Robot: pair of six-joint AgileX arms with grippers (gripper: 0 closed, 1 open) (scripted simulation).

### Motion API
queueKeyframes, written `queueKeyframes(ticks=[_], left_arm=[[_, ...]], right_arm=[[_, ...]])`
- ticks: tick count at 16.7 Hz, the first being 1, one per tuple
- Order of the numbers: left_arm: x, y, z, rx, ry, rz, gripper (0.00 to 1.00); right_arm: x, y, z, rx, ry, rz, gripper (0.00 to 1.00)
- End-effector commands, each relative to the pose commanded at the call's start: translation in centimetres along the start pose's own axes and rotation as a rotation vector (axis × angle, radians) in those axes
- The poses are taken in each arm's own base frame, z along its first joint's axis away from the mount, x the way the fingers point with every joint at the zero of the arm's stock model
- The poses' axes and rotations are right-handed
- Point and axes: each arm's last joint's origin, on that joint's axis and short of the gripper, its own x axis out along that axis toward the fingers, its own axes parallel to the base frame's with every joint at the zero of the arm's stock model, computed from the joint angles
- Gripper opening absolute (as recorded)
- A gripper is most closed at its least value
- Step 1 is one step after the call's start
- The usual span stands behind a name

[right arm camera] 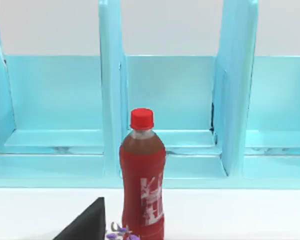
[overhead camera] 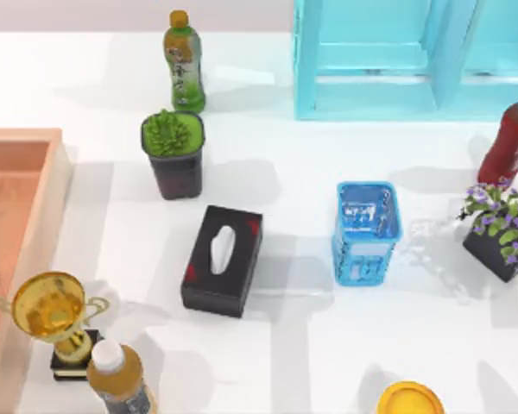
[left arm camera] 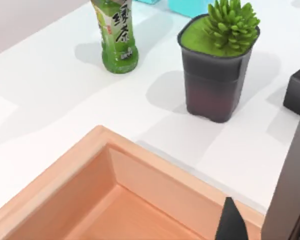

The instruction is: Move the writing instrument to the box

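progress: cannot tell, slim black-capped marker pen not located | target: large shallow peach-tan wooden box (overhead camera: 17, 224) at table's left edge, visible floor bare | left gripper over box, claw state cannot tell | right arm parked near red bottle (right arm camera: 142, 175)

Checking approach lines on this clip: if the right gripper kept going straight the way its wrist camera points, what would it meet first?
Most likely the red bottle, which stands upright, centred in the right wrist view. Behind it is the light blue shelf unit. How far off the bottle is, I cannot tell.
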Motion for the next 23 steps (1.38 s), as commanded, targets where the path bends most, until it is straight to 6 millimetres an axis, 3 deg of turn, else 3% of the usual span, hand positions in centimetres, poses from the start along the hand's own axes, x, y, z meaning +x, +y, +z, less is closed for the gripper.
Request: queueKeyframes(ticks=[3,7,20,23], left_arm=[[1.4,-0.5,-0.7,-0.026,-0.007,-0.021,0.00],[1.6,-0.5,-0.7,-0.030,-0.009,-0.027,0.00],[1.6,-0.5,-0.7,-0.030,-0.009,-0.027,0.98],[1.6,-0.5,-0.7,-0.030,-0.009,-0.027,1.00]], right_arm=[[0.0,0.0,0.0,0.000,0.000,0.000,1.00],[0.0,0.0,0.0,0.000,0.000,0.000,1.00],[0.0,0.0,0.0,0.000,0.000,0.000,1.00],[0.0,0.0,0.0,0.000,0.000,0.000,1.00]])
